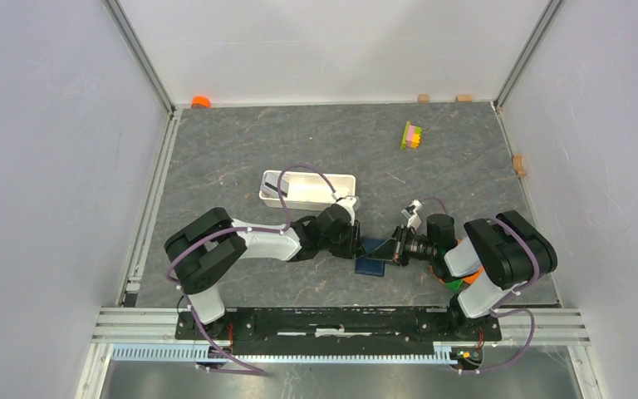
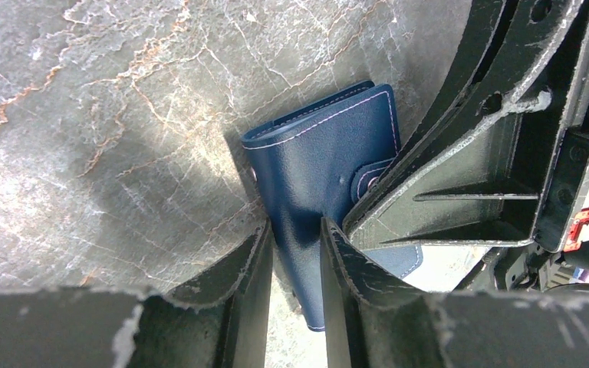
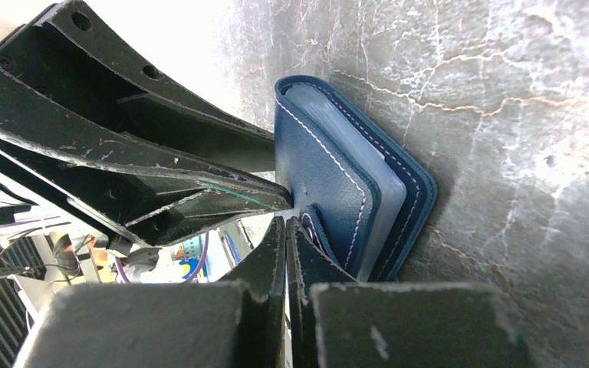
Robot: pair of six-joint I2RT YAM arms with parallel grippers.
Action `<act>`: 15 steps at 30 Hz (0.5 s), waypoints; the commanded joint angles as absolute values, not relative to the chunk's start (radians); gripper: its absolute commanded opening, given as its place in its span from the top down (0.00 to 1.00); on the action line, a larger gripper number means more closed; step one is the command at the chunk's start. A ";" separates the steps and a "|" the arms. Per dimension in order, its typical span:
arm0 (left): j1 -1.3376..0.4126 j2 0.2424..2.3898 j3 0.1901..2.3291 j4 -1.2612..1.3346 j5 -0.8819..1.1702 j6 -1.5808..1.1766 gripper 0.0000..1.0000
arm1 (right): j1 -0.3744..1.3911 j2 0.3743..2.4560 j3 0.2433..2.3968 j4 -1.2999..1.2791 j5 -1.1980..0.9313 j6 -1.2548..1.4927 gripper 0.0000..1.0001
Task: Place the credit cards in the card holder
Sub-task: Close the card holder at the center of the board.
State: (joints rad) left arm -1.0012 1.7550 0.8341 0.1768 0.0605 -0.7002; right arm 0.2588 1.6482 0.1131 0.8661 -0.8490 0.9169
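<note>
The card holder [image 2: 322, 153] rested on the table [image 2: 84, 115] between both arms. My left tool [image 2: 295, 230] pinched its cover, apparently to steady it; my right tool [image 3: 286, 226], pressed together, sat at the clasp tab [image 3: 318, 222], likely to lift it open.

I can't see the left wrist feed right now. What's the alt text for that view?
A folded navy blue card holder is pinched between the left fingers at the bottom of the frame, against a grey marbled table. The black right fingers reach in from the right, their tips at the holder's snap tab.
</note>
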 commanded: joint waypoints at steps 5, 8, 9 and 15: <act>-0.999 1.664 0.787 0.109 0.060 -0.626 0.62 | 0.254 1.766 0.081 0.476 -0.529 0.803 1.00; -0.993 1.604 0.788 0.070 0.061 -0.623 0.59 | 0.254 1.775 0.089 0.484 -0.533 0.814 1.00; -0.991 1.579 0.788 0.052 0.065 -0.624 0.57 | 0.256 1.779 0.091 0.488 -0.537 0.814 1.00; -0.979 1.439 0.749 0.006 0.065 -0.646 0.52 | 0.273 1.788 0.121 0.485 -0.519 0.799 1.00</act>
